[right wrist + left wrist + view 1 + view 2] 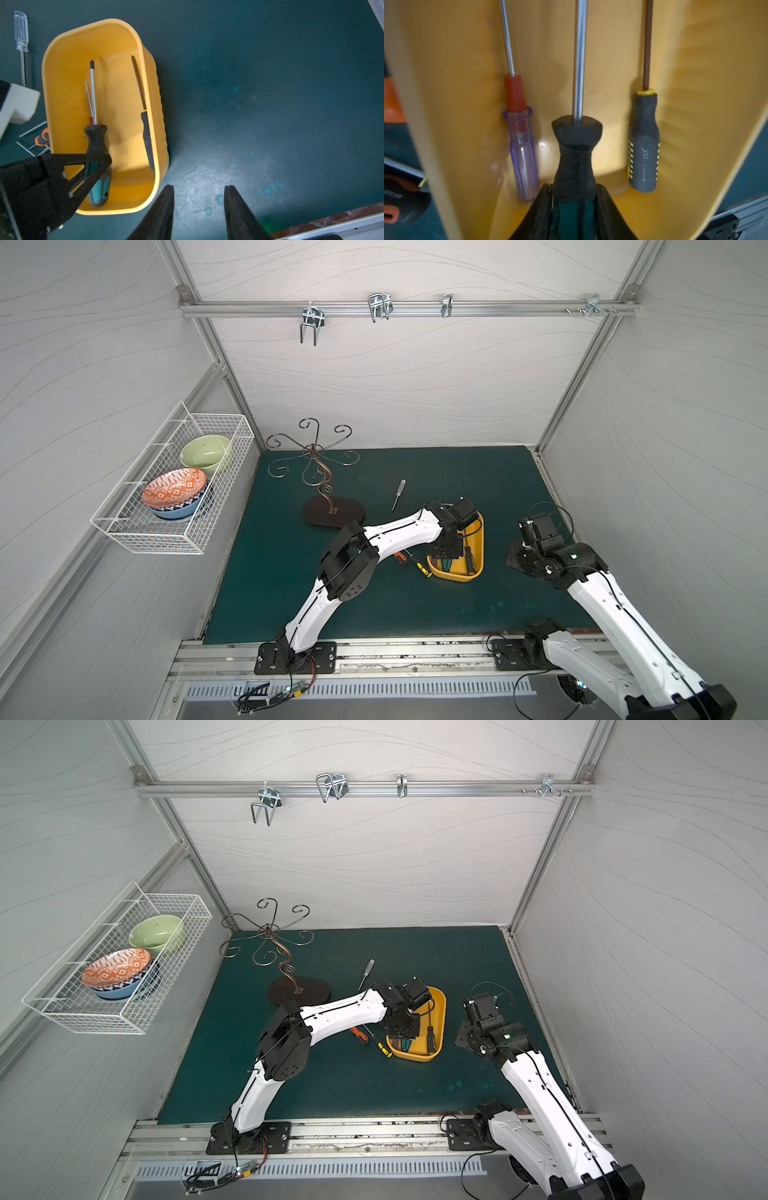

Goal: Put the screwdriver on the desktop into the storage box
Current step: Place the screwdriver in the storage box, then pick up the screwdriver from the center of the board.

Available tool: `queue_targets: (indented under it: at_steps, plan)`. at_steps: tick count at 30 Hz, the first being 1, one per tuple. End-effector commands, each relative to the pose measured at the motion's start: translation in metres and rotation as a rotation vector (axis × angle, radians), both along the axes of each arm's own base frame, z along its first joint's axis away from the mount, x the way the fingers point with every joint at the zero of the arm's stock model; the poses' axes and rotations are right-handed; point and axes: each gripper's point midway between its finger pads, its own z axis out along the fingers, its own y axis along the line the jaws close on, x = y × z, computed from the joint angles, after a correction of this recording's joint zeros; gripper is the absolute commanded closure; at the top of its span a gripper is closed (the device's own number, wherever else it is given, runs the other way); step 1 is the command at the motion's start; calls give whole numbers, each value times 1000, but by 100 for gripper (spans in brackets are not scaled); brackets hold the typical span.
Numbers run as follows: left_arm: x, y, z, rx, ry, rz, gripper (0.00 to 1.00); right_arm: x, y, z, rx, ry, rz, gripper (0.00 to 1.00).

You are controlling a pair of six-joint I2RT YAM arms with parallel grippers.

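Screwdriver (pixel 576 149) — handle clamped in left gripper (pixel 574 187) | inside storage box (pixel 695 83)

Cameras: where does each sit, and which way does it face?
Top views: high at the front, looking down at the desktop; left arm and right arm show.
Left wrist: on the left arm, looking along the left gripper, shut on the green-handled screwdriver, into the storage box.
Right wrist: on the right arm, looking down past the open right gripper at the desktop.
Shared: both wrist views show the storage box and that screwdriver.
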Motion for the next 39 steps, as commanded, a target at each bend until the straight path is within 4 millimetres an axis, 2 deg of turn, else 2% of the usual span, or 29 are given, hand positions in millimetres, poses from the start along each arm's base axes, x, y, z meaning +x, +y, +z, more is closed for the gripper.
queue_targets:
  at_steps: [1, 7, 9, 12, 17, 20, 23, 25, 31, 33, 35, 39]
  plan:
    - [18, -18, 15, -56, -69, 23, 65, -1, -2, -4, 0, 3, -11, 56]
    - [27, -14, 39, -86, -155, 44, 49, 0, 7, -14, 20, 36, 26, 52]
    - [30, -10, 57, -132, -215, 63, 47, 1, 12, -18, 35, 55, 42, 50]
    - [37, 1, 97, -228, -347, 113, 45, 5, 20, -23, 55, 77, 76, 47]
    - [37, 40, 153, -333, -536, 198, 45, 11, 35, -27, 67, 119, 145, 45]
    - [31, 75, 167, -356, -624, 258, 46, 17, 53, -17, 8, 98, 251, 45]
    - [24, 118, 166, -327, -679, 342, 48, 22, 81, -8, -44, 92, 364, 46]
    - [22, 151, 156, -298, -673, 411, 48, 23, 106, -4, -67, 97, 444, 46]
    - [7, 263, 103, -189, -539, 705, 55, 15, 193, -6, -34, 113, 684, 46]
    - [-1, 294, 91, -173, -522, 790, 55, 8, 221, -9, -29, 122, 765, 46]
    - [-10, 318, 83, -172, -522, 860, 55, 3, 248, -14, -32, 132, 849, 45]
    - [-29, 352, 67, -186, -532, 984, 53, 1, 281, -34, -69, 177, 958, 44]
